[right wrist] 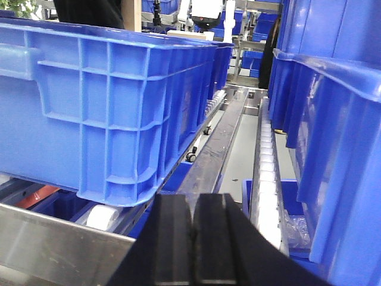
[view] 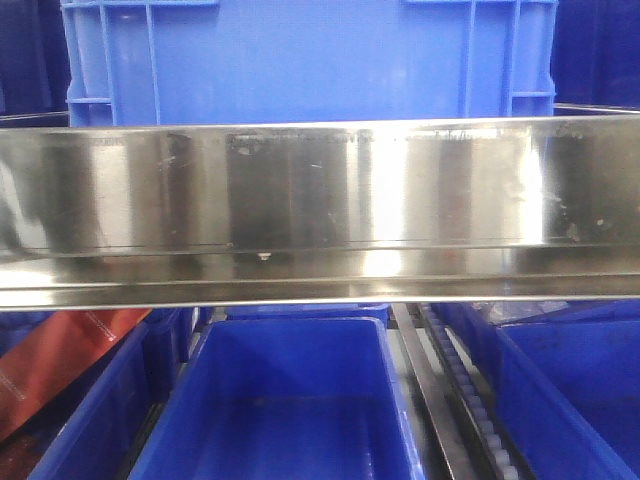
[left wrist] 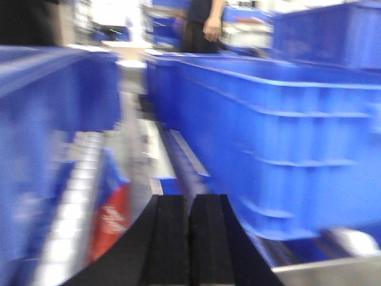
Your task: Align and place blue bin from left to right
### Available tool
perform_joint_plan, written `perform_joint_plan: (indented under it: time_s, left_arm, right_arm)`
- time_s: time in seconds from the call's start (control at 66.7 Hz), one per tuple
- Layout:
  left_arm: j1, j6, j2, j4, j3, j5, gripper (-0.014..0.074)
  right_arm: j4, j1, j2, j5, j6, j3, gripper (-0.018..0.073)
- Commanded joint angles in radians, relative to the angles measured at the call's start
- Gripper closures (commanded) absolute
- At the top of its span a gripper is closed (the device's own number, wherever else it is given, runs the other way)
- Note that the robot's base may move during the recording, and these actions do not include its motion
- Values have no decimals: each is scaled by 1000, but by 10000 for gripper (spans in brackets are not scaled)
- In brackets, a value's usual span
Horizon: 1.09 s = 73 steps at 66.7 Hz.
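Blue bin (right wrist: 89, 113) on rollers, open lane beside, left hand (left wrist: 189, 238) and right hand (right wrist: 193, 238) closed, empty

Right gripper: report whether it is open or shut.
Shut. In the right wrist view the right gripper's two black fingers meet along a thin seam, nothing between them.

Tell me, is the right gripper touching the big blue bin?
Apart. In the right wrist view the right gripper, fingers shut together, sits at the bottom of the picture, and open space with the metal rail shows between it and the blue bin.
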Motion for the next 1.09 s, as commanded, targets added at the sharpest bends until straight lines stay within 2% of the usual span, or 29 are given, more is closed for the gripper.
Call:
perform_joint_plan:
  time_s: [0.0,0.105,0.285,0.345,0.39,1.079]
  left_arm:
    - [61,66,-40,-57,49,-56,707]
    - [114,82,-101,-59,177,-158,707]
    - [115,82,-186,-59,388,-304,707]
    - [115,82,-199,-59,412,-369,707]
    - [115,82,-199,-59,412,-290,707]
    - [118,82,-199,-59,412,-314,707]
  right_arm:
    - [-11,-1,-4,-28,-11,3,628]
    - [-11,-1,-4,-28,-11,3,628]
    - [-11,-1,-4,-28,-11,3,628]
    - [-11,-1,-4,-28,-11,3,628]
    - [-11,-1,-4,-28,-11,3,628]
    - [-11,-1,-4,-26,-11,3,628]
